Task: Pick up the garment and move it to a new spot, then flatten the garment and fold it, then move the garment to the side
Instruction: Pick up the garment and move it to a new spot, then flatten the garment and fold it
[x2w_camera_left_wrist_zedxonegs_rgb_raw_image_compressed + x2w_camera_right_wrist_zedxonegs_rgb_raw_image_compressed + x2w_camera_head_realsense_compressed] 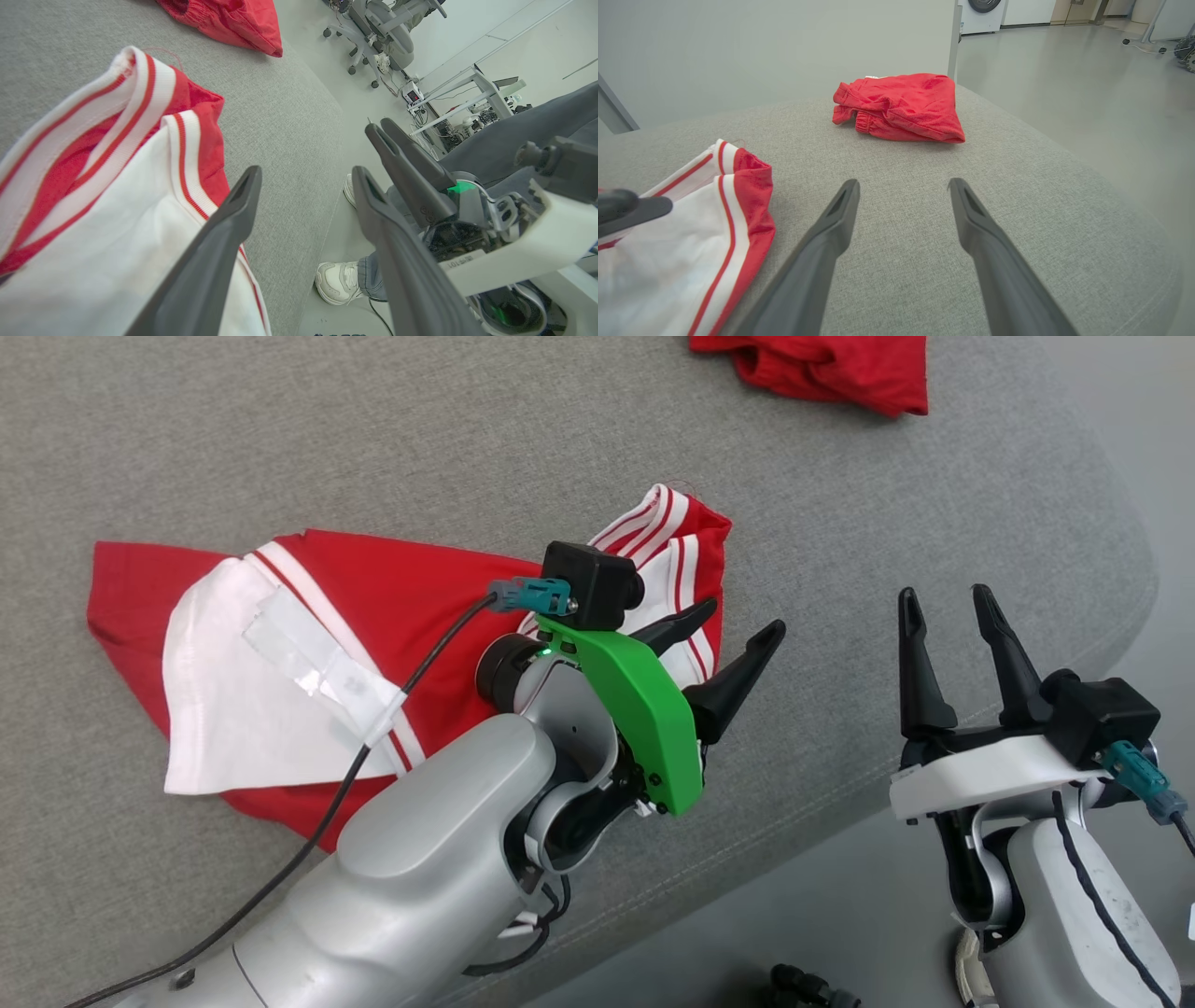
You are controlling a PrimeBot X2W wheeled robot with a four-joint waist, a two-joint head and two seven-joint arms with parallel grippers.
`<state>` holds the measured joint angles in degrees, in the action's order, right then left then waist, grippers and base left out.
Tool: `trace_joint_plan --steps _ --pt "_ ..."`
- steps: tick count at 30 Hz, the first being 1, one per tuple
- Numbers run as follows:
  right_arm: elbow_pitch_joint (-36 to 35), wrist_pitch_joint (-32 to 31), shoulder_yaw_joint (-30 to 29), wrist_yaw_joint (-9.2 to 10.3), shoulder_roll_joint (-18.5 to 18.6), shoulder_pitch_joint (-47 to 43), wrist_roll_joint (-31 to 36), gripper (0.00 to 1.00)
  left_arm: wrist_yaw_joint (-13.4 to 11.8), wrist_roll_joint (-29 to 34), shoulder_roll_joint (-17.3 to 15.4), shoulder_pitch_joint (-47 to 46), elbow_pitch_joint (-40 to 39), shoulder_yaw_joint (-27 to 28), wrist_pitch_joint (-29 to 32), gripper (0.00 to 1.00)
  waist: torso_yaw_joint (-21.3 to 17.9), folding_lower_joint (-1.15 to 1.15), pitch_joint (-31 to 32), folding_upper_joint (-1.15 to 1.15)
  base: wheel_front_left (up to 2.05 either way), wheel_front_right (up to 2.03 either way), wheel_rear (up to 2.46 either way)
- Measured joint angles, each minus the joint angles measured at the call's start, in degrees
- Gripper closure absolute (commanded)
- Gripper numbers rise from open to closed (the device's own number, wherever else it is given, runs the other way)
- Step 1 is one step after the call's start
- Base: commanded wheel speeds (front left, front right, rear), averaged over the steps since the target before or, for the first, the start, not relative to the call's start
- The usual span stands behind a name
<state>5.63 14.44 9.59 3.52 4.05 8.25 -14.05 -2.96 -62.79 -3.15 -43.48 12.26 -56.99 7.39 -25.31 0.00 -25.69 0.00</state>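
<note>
The garment [392,588], red with a broad white panel and red-and-white striped trim, is seen lying loosely bunched on the grey fabric surface [373,429], toward the left of the head view. Its striped edge is turned up at the right-hand end.

The left gripper [747,614] is held just over that striped end. Its two dark fingers are spread wide, and nothing is held between them. In the left wrist view one finger [224,233] is seen over the white panel and the other past the edge of the surface.

The right gripper [943,591] is placed near the surface's rounded front edge, well apart from the garment. Its jaws are likewise parted wide and empty.

A second red garment [822,369] is seen crumpled at the far side of the surface. Beyond the surface, a person's white shoe [336,282] and an office chair [383,32] are seen on the floor.
</note>
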Motion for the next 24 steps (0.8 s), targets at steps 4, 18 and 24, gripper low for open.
trace_joint_plan --steps 4,18,24 --pt "0.38 0.00 -0.79 -0.07 0.94 -0.06 0.32 0.00 0.00 0.16 0.01 -0.01 -1.08 -0.42 -2.68 0.00 2.09 0.00 1.31 0.00 0.00 0.00 0.00" --pt "3.50 0.07 -0.12 -2.11 4.68 -2.10 2.41 0.00 -2.58 7.06 -1.11 5.04 0.07 4.12 -14.35 0.00 12.02 0.00 7.58 0.00 0.00 0.00 0.00" --pt "5.12 -0.35 0.59 -3.01 6.32 -3.33 3.31 0.00 -3.19 6.83 -2.91 11.94 0.21 5.32 -17.42 0.00 16.39 0.00 10.53 0.00 0.00 0.00 0.00"
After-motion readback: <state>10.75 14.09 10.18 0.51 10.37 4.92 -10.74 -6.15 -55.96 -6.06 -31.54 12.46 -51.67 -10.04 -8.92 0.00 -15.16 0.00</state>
